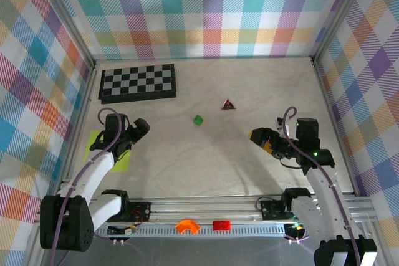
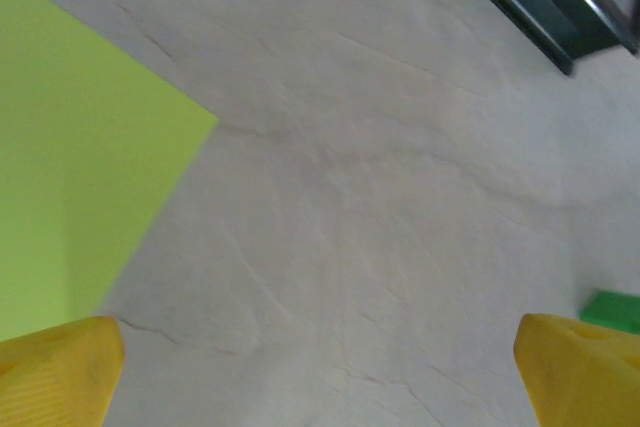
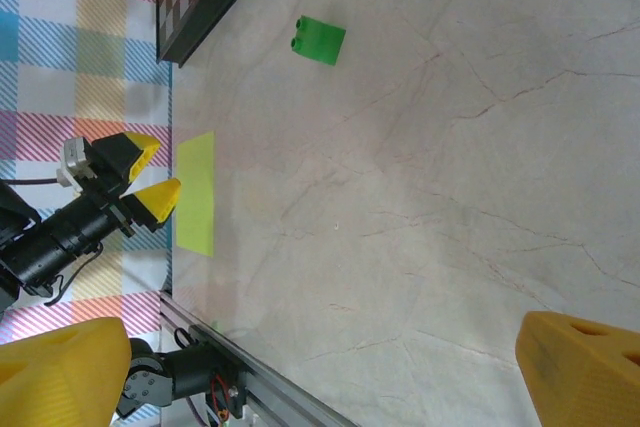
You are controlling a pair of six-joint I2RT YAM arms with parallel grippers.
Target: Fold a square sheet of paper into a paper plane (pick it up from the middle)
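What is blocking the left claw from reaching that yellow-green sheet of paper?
Nothing visible. The open left gripper hangs right beside the yellow-green paper, which lies flat on the table, with bare tabletop between them. The green block and the checkerboard sit well off to the side.

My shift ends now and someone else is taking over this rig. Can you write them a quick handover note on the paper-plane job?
Left claw: open, empty, beside a corner of the sheet.
Right claw: open, empty, over bare table on the right.
Lime-green paper sheet: lies flat near the table's left edge, partly under the left arm; no crease visible.
Done: nothing folded, as far as shows.
Left: pick the sheet up from its middle, then make every fold.
The small green block mid-table is not part of the job.
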